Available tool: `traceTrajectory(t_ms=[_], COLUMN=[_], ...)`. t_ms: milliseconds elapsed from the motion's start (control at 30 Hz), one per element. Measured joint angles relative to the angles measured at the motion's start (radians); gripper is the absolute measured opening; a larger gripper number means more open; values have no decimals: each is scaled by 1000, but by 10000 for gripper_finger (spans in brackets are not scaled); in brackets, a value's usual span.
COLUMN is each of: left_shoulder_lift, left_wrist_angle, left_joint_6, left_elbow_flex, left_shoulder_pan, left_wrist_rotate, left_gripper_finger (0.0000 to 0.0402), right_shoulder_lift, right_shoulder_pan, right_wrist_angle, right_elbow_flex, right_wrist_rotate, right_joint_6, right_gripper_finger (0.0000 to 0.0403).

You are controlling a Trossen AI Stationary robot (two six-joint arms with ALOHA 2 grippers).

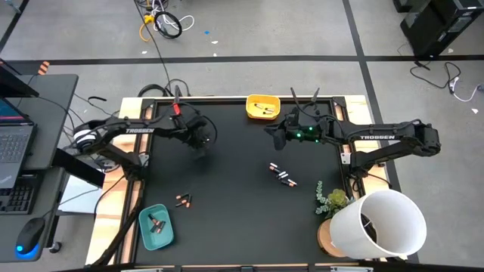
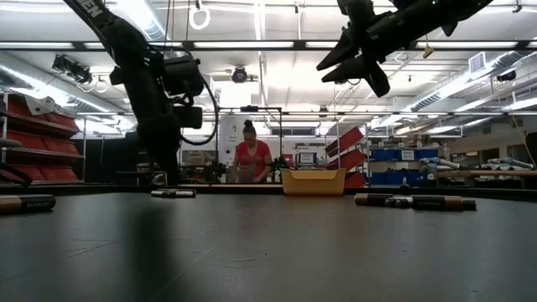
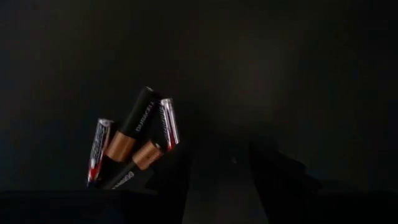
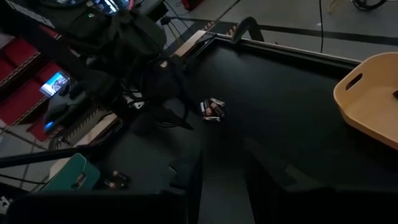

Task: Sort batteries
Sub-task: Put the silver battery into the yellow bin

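Several batteries (image 3: 134,149) lie in a loose bunch on the black table, two silvery with red ends and two copper-and-black. My left gripper (image 1: 201,143) hangs over them, pointing steeply down and open, with nothing between its fingers. The right wrist view shows the same bunch (image 4: 212,109) just beside that gripper. More batteries lie at centre right (image 1: 281,175) and near the left front (image 1: 183,200). My right gripper (image 1: 271,133) is raised above the table near the yellow tray (image 1: 249,102), open and holding nothing.
The yellow tray at the far edge holds a few batteries (image 1: 264,110). A teal tray (image 1: 144,221) at the front left holds some too. A white bucket (image 1: 382,223) and a small plant (image 1: 330,198) stand at the front right. A person (image 2: 250,155) stands beyond the table.
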Motion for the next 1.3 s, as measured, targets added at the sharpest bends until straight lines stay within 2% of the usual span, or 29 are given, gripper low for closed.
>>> traceTrajectory(t_ms=[267, 600, 767, 900, 1067, 1300], left_shoulder_lift=[43, 99, 113, 113, 113, 145], left_wrist_angle=[73, 79, 79, 89, 91, 92], left_joint_6=[2, -1, -6, -4, 1, 130], left_elbow_flex=[0, 0, 0, 0, 0, 4], left_shoulder_pan=[0, 21, 27, 27, 24, 11], left_wrist_rotate=[-63, -62, -25, 46, 88, 87], left_gripper_finger=[176, 176, 176, 172, 136, 37], right_shoulder_lift=[0, 0, 0, 0, 0, 0], right_shoulder_pan=[0, 0, 0, 0, 0, 0], right_wrist_angle=[0, 0, 0, 0, 0, 0], right_elbow_flex=[0, 0, 0, 0, 0, 0], right_wrist_rotate=[-23, -27, -28, -29, -29, -31], right_joint_6=[5, 10, 10, 10, 8, 9], right_gripper_finger=[101, 101, 101, 101, 101, 101])
